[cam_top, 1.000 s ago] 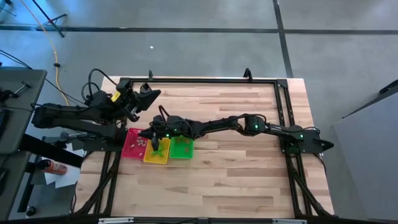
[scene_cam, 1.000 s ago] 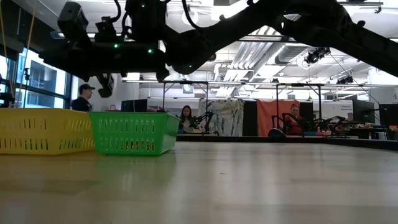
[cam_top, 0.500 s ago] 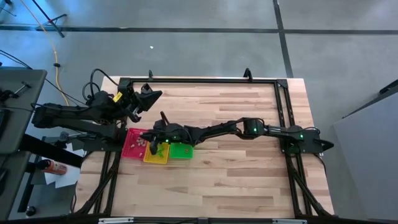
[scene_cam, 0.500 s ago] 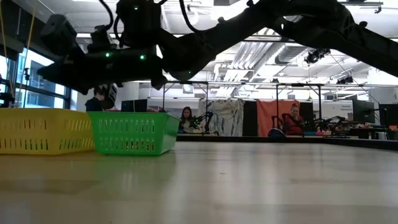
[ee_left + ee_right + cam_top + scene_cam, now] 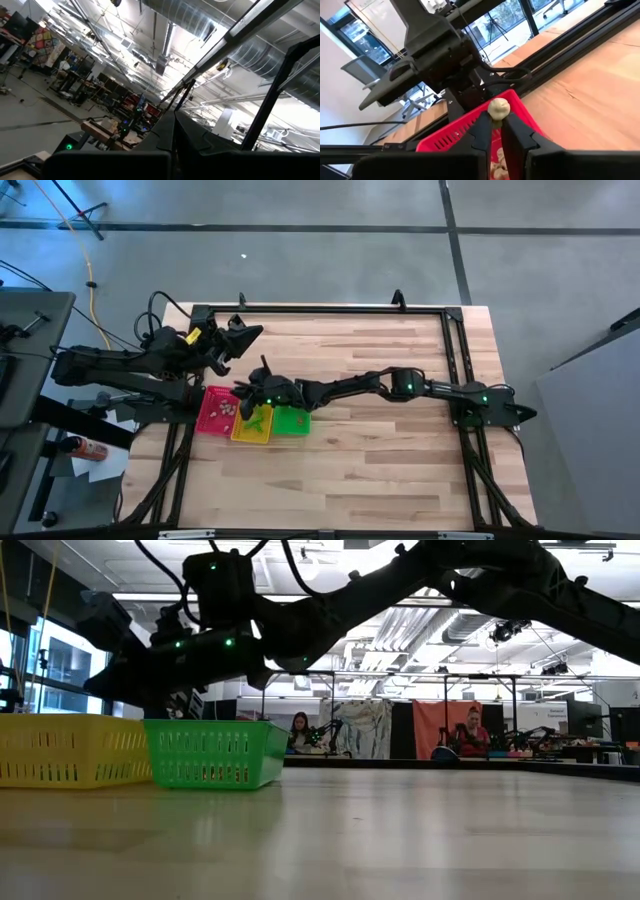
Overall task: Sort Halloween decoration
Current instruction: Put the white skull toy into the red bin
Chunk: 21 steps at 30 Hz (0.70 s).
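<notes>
My right gripper (image 5: 497, 119) is shut on one pale, round trinket (image 5: 498, 107). It hangs over the red tray (image 5: 470, 131), at the border of the red tray (image 5: 214, 412) and the yellow tray (image 5: 254, 426). More pale trinkets (image 5: 497, 168) lie on the red tray's floor. The green tray (image 5: 293, 420) stands beside the yellow one. My left gripper (image 5: 248, 333) is shut and raised off the table near the far left corner, touching nothing; its wrist view shows the ceiling and the room beyond. My right gripper pinches the pale round trinket's lower half (image 5: 498, 115) between the free ends of its two fingers (image 5: 483, 128). The trinket is lifted clear, with its upper half showing above the fingertips, over the red tray.
Red, yellow and green trays stand side by side near the table's left edge; the yellow tray (image 5: 70, 750) and green tray (image 5: 212, 753) show in the low view. Bare wood (image 5: 380, 460) lies to the right and near side. A black frame (image 5: 320, 310) borders the table. People sit in the room behind.
My right gripper has moved a little away from the table's left edge and sunk lower, tipping down toward the trays, with the trinket in its fingers.
</notes>
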{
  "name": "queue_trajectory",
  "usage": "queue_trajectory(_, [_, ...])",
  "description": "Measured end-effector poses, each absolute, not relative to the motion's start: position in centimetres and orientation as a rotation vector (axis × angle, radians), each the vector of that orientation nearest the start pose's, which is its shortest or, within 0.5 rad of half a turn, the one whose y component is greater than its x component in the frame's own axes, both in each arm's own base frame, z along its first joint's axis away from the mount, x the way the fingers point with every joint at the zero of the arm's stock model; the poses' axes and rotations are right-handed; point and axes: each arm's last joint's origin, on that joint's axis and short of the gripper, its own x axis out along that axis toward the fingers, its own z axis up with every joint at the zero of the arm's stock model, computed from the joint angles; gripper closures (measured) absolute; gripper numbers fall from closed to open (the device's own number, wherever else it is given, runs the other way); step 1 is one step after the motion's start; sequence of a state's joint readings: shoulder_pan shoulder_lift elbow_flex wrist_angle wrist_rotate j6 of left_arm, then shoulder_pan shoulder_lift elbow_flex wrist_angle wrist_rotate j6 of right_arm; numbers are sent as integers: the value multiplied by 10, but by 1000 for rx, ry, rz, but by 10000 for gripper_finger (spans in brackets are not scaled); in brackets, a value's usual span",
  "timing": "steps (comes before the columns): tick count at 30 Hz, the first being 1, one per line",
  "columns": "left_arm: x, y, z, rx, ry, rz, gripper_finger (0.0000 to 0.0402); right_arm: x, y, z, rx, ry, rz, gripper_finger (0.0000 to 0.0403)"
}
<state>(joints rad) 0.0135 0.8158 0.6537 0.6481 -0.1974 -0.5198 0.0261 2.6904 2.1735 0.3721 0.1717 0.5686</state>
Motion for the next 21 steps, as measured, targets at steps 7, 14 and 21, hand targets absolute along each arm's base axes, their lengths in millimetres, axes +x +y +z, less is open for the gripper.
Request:
queue_trajectory(7, [175, 8, 360, -552, -528, 76, 401, 595, 11, 136, 550, 104, -165, 359])
queue_trajectory(14, [176, 8, 359, -551, -509, 82, 402, 596, 11, 136, 525, 129, -77, 352])
queue_trajectory(21, [177, 8, 358, -551, -502, 84, 402, 596, 11, 136, 516, 149, -19, 340])
